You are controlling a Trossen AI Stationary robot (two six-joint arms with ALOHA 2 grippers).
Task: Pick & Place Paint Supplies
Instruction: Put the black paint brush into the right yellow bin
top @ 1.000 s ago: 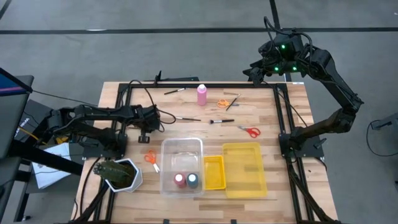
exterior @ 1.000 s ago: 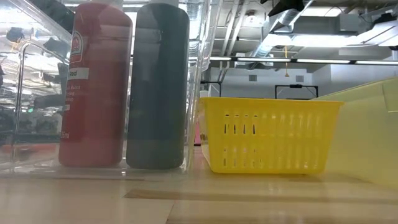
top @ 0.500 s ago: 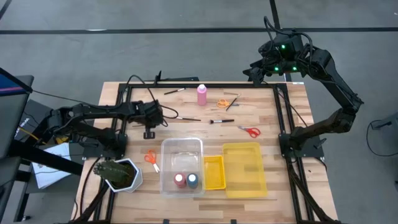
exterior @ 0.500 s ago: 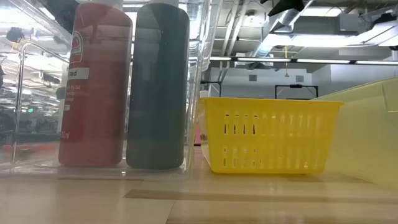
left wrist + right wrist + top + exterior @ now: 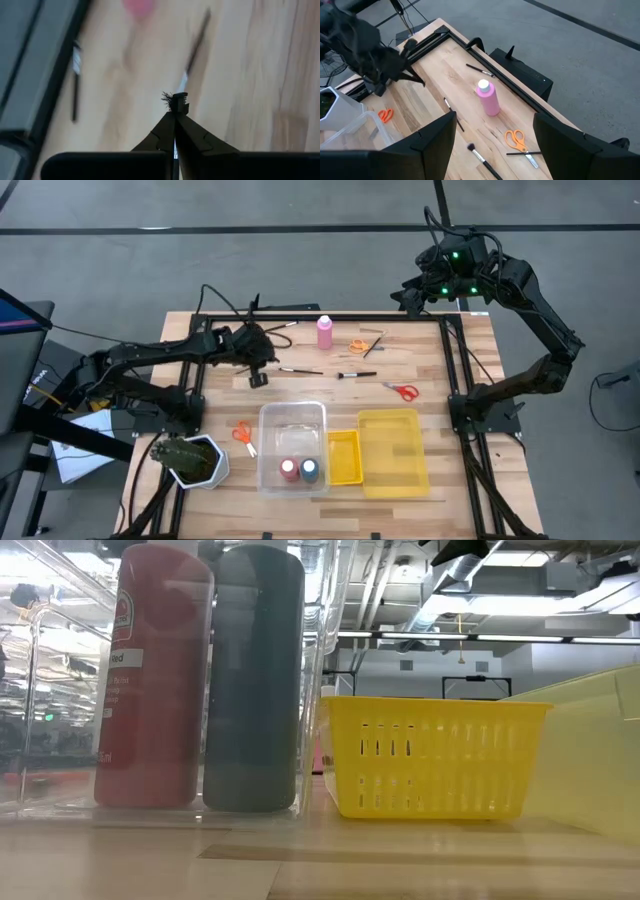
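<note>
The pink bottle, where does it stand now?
In the high view, the pink bottle stands upright near the table's far edge, left of the orange scissors.

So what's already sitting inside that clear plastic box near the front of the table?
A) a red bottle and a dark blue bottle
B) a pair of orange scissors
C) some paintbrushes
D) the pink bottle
A: the high view shows the red paint bottle and the dark blue paint bottle standing side by side in the clear bin, and the low view shows them upright behind its wall.
</note>
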